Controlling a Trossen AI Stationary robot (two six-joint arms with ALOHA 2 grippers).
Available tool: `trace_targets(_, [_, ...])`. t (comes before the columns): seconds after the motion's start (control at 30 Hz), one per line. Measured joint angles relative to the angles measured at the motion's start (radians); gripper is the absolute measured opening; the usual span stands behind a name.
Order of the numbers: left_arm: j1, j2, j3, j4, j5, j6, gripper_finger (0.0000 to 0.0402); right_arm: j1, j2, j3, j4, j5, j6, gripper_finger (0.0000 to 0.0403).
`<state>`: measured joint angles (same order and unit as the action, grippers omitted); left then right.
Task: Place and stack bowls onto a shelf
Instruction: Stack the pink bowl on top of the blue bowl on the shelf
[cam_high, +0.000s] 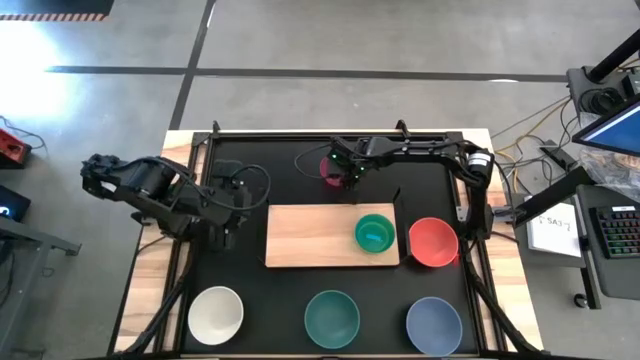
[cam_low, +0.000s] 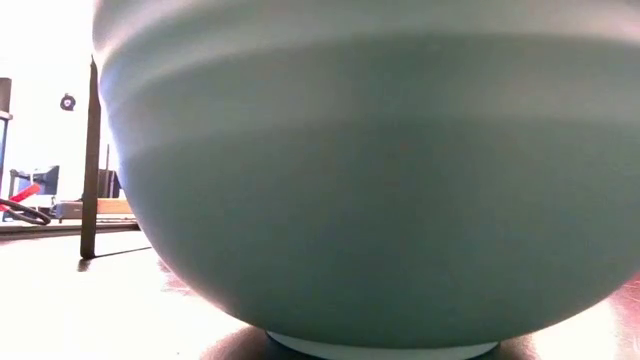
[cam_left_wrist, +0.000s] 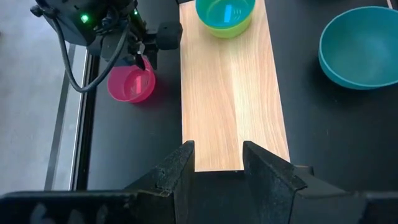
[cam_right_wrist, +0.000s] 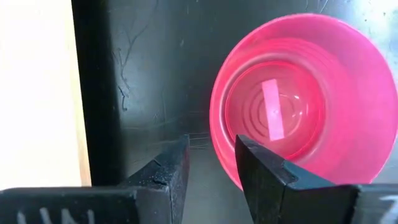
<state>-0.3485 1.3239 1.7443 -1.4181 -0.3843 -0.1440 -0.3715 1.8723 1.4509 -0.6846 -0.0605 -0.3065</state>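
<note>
our right gripper (cam_right_wrist: 208, 163) straddles the magenta bowl (cam_right_wrist: 298, 102) rim, fingers parted, on the black tabletop (cam_high: 300, 185) behind the shelf (cam_high: 310, 235). our left gripper (cam_left_wrist: 217, 163) waits spread at the shelf's end.

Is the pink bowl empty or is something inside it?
Empty. The right wrist view looks down into the magenta bowl, standing upright on the black tabletop, and shows only its bare ringed bottom.
</note>
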Motion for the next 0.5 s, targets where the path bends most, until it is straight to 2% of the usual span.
trace_targets(0.3, [0.0,0.0,0.0,0.0,0.0,0.0,0.0119,0.0,0.064,-0.002,-0.006,0.005,-0.005,0.0094])
trace_targets(0.5, [0.0,0.0,0.0,0.0,0.0,0.0,0.0119,0.0,0.071,-0.002,-0.01,0.008,-0.007,0.0028])
